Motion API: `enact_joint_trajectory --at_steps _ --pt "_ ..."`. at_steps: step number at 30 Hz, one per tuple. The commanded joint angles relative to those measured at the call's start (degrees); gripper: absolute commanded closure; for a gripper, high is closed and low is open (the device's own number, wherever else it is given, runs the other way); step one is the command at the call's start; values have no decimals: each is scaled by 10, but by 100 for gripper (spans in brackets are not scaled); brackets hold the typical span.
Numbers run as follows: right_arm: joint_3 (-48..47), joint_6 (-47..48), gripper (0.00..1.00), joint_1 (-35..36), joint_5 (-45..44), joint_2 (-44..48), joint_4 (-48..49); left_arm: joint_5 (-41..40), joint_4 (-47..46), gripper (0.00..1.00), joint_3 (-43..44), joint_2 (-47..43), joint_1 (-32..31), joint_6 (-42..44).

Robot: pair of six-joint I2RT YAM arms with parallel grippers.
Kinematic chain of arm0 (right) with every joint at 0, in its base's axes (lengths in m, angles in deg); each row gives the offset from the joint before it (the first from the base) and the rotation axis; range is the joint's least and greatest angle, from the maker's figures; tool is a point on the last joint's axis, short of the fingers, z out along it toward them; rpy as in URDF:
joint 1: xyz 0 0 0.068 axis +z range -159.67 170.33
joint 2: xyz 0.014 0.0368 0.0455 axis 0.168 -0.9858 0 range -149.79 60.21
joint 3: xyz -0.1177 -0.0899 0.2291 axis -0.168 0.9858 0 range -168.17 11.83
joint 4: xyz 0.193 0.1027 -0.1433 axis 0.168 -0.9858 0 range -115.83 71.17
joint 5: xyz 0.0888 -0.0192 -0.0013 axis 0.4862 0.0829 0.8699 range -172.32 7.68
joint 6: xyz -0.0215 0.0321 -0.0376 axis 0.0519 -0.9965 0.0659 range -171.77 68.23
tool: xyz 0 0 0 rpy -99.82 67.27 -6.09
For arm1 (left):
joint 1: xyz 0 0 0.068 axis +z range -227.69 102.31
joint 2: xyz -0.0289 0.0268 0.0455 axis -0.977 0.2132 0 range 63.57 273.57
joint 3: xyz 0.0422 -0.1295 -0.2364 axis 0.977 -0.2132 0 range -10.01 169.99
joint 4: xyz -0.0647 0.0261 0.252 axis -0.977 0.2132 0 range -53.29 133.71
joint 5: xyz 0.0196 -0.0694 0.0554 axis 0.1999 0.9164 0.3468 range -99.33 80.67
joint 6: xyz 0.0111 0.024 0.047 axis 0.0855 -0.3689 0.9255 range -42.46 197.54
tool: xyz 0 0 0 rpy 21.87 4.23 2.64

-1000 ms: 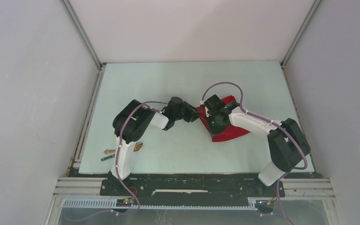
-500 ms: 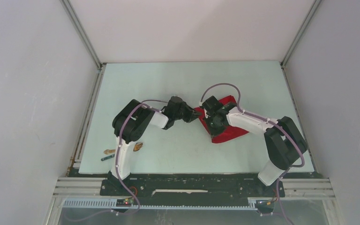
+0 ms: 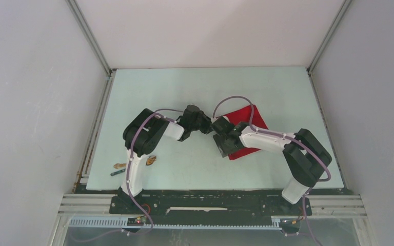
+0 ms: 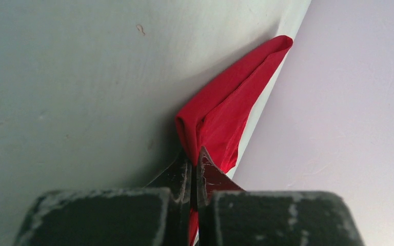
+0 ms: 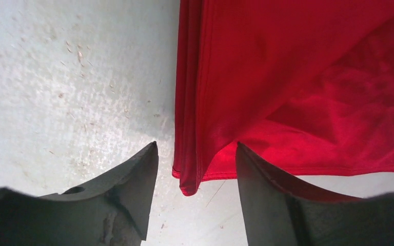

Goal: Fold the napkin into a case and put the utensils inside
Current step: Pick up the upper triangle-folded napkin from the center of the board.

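Top external view, Jo: the red napkin [image 3: 247,122] lies folded on the pale bench [image 3: 184,87], a little right of centre, and both arms reach in to its left edge.

I see it, Sam. And the left pincer [image 4: 194,165] is clenched on that cloth! On the left wrist camera the two fingers are pressed together with a red fold nipped between them. The doubled napkin runs away from the tips and stands up off the surface there, with a shadow beneath it.

What about the other side?

The right pincer [image 5: 195,154] is released, with its fingers well apart. On the right wrist camera it straddles a corner of the napkin, the stacked hems sitting in the gap. The left finger is over bare bench, clear of the cloth. Whether the other finger touches the cloth, I can't tell.

And the cutlery?

It's well apart from the action, at the near left of the bench by the left arm's base. The wooden fork [image 3: 152,160] is partly hidden behind that arm. The teal stick [image 3: 117,173] lies just nearer the edge. Both are outside the napkin.
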Motion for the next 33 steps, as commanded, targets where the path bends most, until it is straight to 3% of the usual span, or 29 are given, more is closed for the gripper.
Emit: enact_joint_trajectory --at_steps 1,11,18,26,33 --pt "13 -31 33 21 -96 53 70 9 7 100 7 -15 3 10" --pt "11 -19 33 56 -242 -9 180 34 -17 100 -1 -7 6 -16" --pt "-5 13 32 69 -272 -58 218 46 -21 100 5 1 9 -23" --pt "-24 3 34 102 -356 -101 182 48 -21 100 7 3 11 -23" --pt "-16 -64 44 125 -386 -109 115 48 -23 100 9 4 12 -24"
